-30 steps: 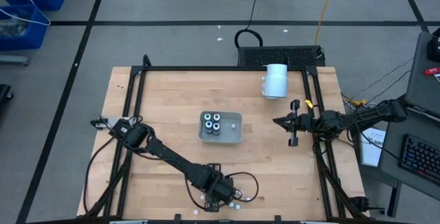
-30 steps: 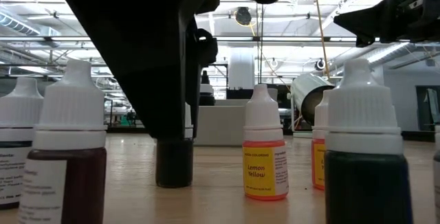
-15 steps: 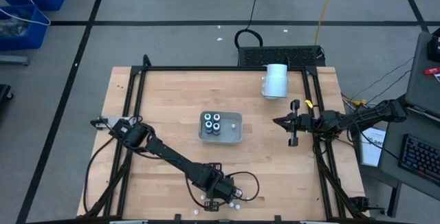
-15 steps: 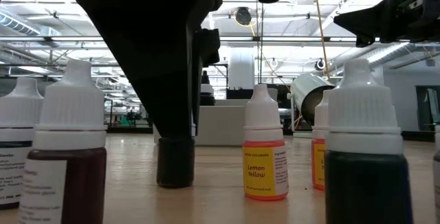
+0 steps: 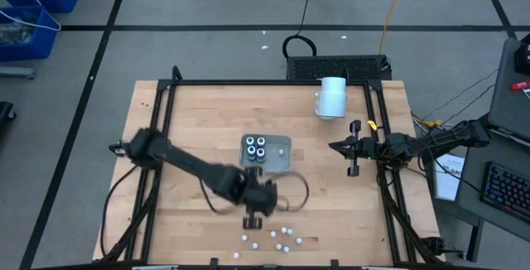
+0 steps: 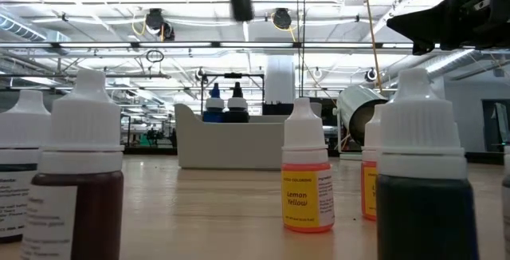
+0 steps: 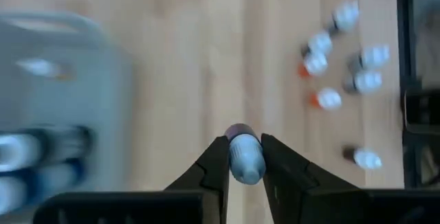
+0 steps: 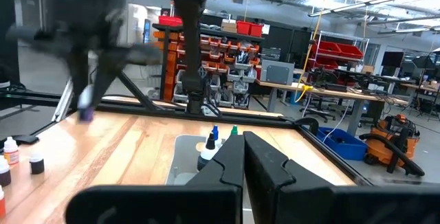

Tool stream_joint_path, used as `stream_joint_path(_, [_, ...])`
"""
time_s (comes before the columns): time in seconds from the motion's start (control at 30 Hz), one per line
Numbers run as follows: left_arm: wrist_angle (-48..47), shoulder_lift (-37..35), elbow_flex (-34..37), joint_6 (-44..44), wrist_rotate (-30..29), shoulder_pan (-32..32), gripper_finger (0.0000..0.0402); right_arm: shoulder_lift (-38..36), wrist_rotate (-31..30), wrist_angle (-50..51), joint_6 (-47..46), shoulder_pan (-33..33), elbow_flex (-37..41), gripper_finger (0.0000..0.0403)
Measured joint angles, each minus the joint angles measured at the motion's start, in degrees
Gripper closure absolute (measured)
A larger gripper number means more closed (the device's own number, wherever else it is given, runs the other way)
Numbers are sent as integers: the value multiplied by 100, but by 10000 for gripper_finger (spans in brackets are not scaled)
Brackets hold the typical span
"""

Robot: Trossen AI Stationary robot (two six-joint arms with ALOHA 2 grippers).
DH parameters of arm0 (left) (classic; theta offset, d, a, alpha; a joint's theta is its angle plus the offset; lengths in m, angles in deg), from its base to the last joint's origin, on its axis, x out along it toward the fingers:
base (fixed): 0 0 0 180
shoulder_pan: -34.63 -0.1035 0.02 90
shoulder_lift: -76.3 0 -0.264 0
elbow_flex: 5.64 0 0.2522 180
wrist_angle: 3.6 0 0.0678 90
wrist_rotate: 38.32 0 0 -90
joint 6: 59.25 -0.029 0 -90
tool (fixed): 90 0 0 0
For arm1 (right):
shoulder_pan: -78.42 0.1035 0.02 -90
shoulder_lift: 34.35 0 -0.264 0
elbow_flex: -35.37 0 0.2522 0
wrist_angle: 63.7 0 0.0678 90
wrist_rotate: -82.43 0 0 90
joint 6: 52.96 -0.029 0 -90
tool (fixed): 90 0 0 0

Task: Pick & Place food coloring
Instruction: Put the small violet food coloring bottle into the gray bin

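Observation:
My left gripper (image 5: 252, 217) hangs blurred above the table's near middle, shut on a small dark food coloring bottle (image 7: 242, 157) with a pale cap. Several more bottles (image 5: 278, 238) stand loose near the front edge. In the low view these appear close up, among them a lemon yellow one (image 6: 307, 182) and a dark red one (image 6: 78, 188). Several capped bottles (image 5: 257, 148) stand in the grey tray (image 5: 280, 164) at mid table. My right gripper (image 5: 334, 146) waits shut at the table's right side. My left gripper pinches the bottle between its two fingers at the sides of the pale cap (image 7: 245, 169). The fingers come from above, slanting down. The bottle hangs below them, cap up and dark body (image 7: 237, 129) down, lifted clear of the table.
A large white cylinder (image 5: 331, 98) lies at the far right of the table. A black frame (image 5: 161, 113) runs around the work area. Bare wood lies between the tray and the loose bottles.
My left gripper has risen from among the loose bottles at the front edge and moved toward the tray, taking one bottle up with it, clear of the table. The move came in the last half second and is blurred.

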Motion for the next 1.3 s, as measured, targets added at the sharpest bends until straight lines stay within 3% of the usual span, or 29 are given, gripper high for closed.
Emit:
stream_joint_path(0.13, [-6, -363, 0, -107, -118, -483, 335, -2, 0, 0, -2, 0, 0, 403])
stream_joint_path(0.3, [11, -441, 0, -622, 144, -1115, 335, 0, 0, 0, -22, 1, 0, 403])
stream_joint_path(0.57, [15, 50, 0, -1311, 193, -1897, 335, 0, -2, 0, 7, 0, 0, 403])
stream_joint_path(0.9, [179, 846, 0, -1974, 191, -2112, 335, 0, -2, 0, 48, -1, 0, 403])
stream_joint_path(1.3, [423, 1368, 0, -2105, 200, -2265, 335, 1, -2, 17, 66, -1, 0, 403])
